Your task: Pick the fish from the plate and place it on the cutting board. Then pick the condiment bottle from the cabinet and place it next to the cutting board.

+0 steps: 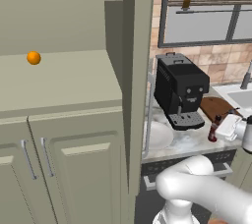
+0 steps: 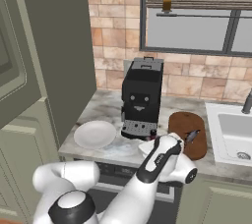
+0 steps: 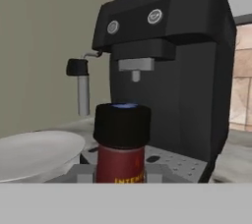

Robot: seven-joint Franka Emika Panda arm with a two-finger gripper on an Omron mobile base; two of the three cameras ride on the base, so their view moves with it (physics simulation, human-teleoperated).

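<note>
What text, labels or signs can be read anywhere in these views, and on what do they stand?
"INTE...": orange print on the condiment bottle, cut off by the grey gripper body; the rest is unreadable.
Coffee machine: two round button symbols, too blurred to read.
No other text is readable.

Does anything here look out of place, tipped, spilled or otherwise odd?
Nothing is spilled or tipped. The small dark-red condiment bottle with a black cap stands upright in front of the black coffee machine, in the shut claw. One oddity: a small orange ball sits alone on the sage-green cabinet's shelf.
</note>
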